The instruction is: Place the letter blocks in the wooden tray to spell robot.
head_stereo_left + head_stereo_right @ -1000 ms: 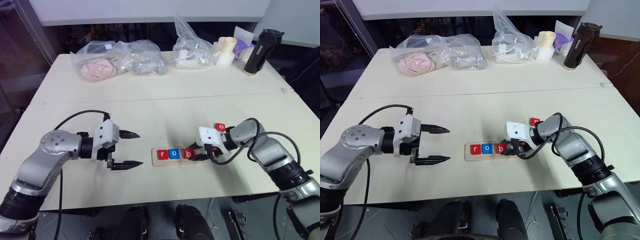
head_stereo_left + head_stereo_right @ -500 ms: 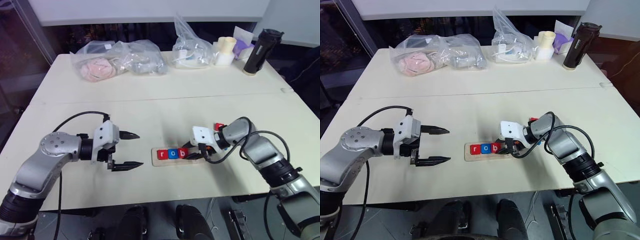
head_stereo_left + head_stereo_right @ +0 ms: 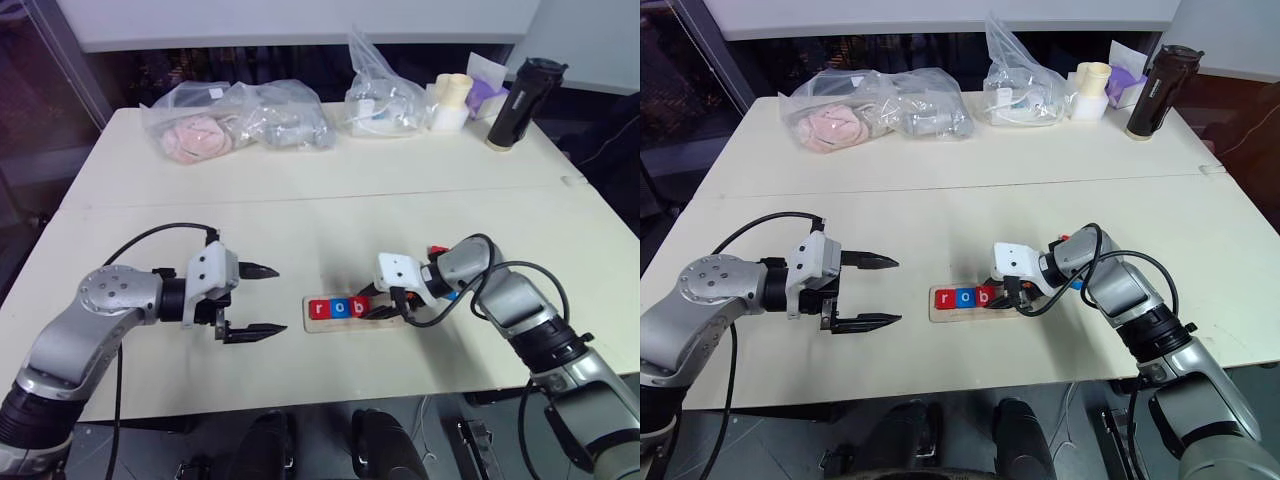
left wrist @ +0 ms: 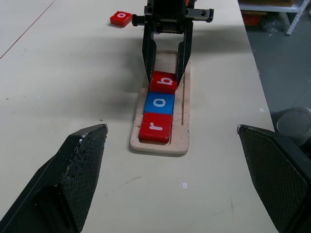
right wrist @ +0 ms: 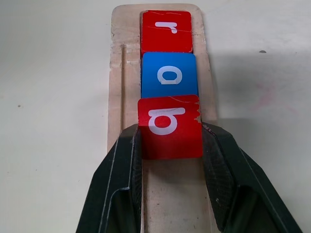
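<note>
The wooden tray [image 4: 183, 121] lies on the table between my two arms. At its left end sit a red r block [image 4: 155, 127] and a blue o block [image 4: 160, 103]. A red b block [image 5: 170, 127] touches the o, and my right gripper [image 3: 368, 310] is shut on it, one black finger [image 5: 126, 165] on each side. A red o block [image 4: 121, 18] lies loose on the table behind that gripper. My left gripper [image 3: 281, 298] hangs open and holds nothing, a short way left of the tray and pointing at it.
Clear plastic bags [image 3: 240, 120] with soft items lie along the far side of the table. A cream cup [image 3: 452, 100] and a black bottle [image 3: 513, 103] stand at the back right. A seam [image 3: 300, 198] crosses the table.
My right gripper has slid left along the tray with the b block, and the three blocks now sit closer together at the left end. The left arm has not moved.
</note>
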